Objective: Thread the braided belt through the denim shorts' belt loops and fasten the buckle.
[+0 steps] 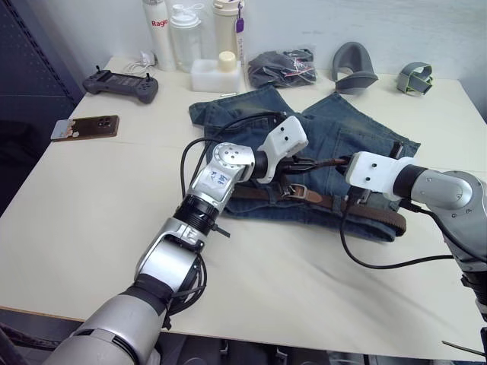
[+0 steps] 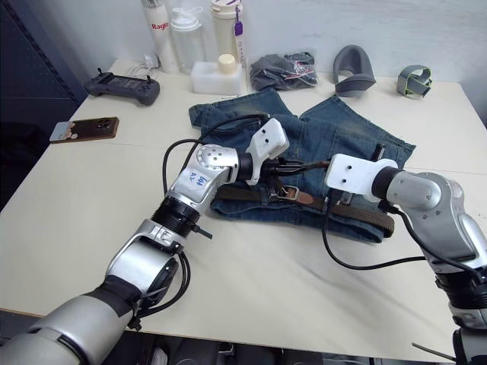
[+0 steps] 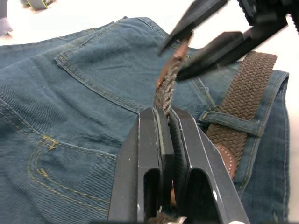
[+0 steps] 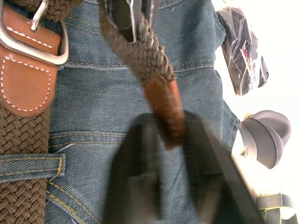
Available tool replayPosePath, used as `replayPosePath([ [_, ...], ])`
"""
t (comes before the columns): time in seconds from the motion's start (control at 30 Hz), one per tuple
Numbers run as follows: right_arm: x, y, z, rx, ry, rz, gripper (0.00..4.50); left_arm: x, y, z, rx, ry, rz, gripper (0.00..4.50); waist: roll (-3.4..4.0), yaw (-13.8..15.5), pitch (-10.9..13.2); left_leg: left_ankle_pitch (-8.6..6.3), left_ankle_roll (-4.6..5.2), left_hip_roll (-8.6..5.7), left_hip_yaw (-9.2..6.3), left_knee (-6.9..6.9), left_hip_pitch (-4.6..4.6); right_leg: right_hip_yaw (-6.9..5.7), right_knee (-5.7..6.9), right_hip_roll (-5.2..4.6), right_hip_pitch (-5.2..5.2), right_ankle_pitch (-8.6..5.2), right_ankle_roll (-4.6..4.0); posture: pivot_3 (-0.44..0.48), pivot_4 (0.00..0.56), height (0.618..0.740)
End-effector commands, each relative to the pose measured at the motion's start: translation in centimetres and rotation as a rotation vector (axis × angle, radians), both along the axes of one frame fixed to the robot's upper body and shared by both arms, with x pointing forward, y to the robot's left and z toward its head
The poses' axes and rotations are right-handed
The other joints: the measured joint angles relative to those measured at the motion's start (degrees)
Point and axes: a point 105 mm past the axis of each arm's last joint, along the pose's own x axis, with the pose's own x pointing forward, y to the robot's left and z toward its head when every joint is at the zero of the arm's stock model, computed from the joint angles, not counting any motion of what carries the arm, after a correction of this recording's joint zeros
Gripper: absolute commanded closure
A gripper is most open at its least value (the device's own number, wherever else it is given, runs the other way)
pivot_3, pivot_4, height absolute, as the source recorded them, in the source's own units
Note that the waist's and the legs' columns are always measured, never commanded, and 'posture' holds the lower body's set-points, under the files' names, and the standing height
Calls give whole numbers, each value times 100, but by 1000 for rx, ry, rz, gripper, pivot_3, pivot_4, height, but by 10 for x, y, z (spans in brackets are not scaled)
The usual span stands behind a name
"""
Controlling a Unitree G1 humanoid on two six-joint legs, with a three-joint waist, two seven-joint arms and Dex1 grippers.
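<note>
1. The belt (image 3: 164,88) tip is clamped by the left claw (image 3: 164,122) and the right claw (image 4: 170,135) is closing on it, above the shorts (image 1: 335,137).
2. The strap could be dropped if tugged unevenly before the buckle (image 4: 32,42) is fastened.

Far beyond the left gripper, a black game controller (image 1: 122,84) sits near the table's (image 1: 91,198) back edge, with a phone (image 1: 85,127) in a brown case lying nearer, well off to that gripper's left. Behind both grippers, three tall bottles (image 1: 186,34) stand in a row, a white plastic box (image 1: 215,74) just before them. A dark bagged bundle (image 1: 281,67) lies beside it. Beyond the right gripper rest a grey curved piece (image 1: 351,67) and a grey-green strap (image 1: 415,78).
</note>
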Motion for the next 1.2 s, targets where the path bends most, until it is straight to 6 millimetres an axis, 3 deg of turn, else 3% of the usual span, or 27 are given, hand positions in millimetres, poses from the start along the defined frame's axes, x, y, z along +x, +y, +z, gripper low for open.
replayPosePath([
  [0.03,-4,3,16,-5,-51,13,4500,-2,-4,15,-40,-39,-20,3678,0,0,0,0,0,0,0,0,-1,0,0,0,0,0,0,0,150,648],
  [0.23,-8,10,22,17,-58,27,4500,-9,-13,22,-35,-132,-76,1052,0,1,0,1,1,-1,-4,2,-4,-4,0,-1,0,0,0,0,150,648],
  [0.53,-9,13,27,45,-66,18,4500,-3,-18,16,2,-187,-64,1052,0,1,0,2,2,-3,-5,4,-7,-6,3,-2,-2,0,0,0,150,648],
  [0.63,-9,12,27,47,-66,13,4500,-2,-17,16,3,-199,-65,1828,0,1,0,2,2,-3,-5,4,-6,-7,3,-2,-2,0,0,0,150,648],
  [0.8,-9,11,23,54,-52,2,4500,-3,-17,18,31,-280,-83,4150,0,0,0,2,2,-3,-5,5,-7,-7,6,-2,-2,0,0,0,150,648],
  [0.83,-9,12,22,57,-48,2,4500,-4,-18,19,32,-290,-88,4445,0,0,0,2,3,-4,-5,5,-7,-7,6,-3,-2,0,0,0,150,648],
  [1.07,-11,24,16,135,-20,14,4500,-5,-18,13,59,-312,-106,4445,0,0,0,3,2,-7,-7,6,-7,-7,8,-2,-2,0,0,0,150,648],
  [1.2,-22,19,12,191,13,-1,2886,5,-7,4,80,-276,-63,4500,0,16,0,3,3,-9,-11,5,-8,-10,8,-2,-2,0,0,0,150,648],
])
